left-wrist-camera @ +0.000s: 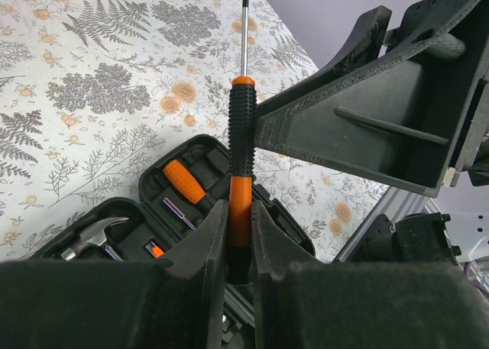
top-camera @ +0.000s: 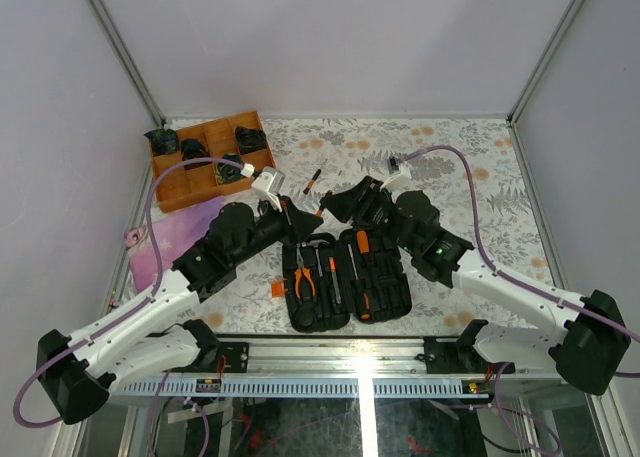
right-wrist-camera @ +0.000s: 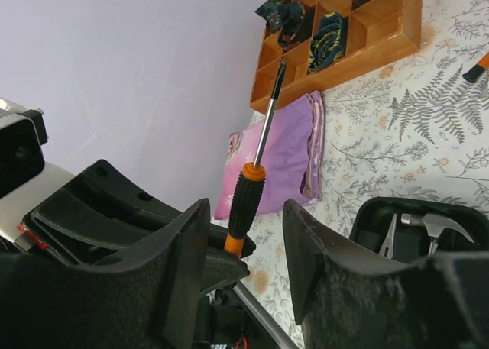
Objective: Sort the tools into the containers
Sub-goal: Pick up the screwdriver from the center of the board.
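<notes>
The black tool case [top-camera: 388,299] lies open at the near middle, holding orange pliers [top-camera: 303,272], a hammer [left-wrist-camera: 95,234] and an orange-handled screwdriver [left-wrist-camera: 183,182]. My left gripper [left-wrist-camera: 239,211] is shut on the orange end of a black-and-orange screwdriver [left-wrist-camera: 241,135] and holds it above the case's far edge, shaft pointing away. My right gripper [right-wrist-camera: 244,208] is open, its fingers either side of that screwdriver's [right-wrist-camera: 248,192] black grip without touching it. In the top view the two grippers meet, left [top-camera: 303,220] and right [top-camera: 335,205]. A thin short driver [top-camera: 313,181] lies loose on the cloth behind them.
An orange-brown wooden divided tray [top-camera: 190,182] with dark rolled items stands at the back left. A folded purple cloth [top-camera: 170,242] lies under the left arm. The cage's frame posts stand at both back corners.
</notes>
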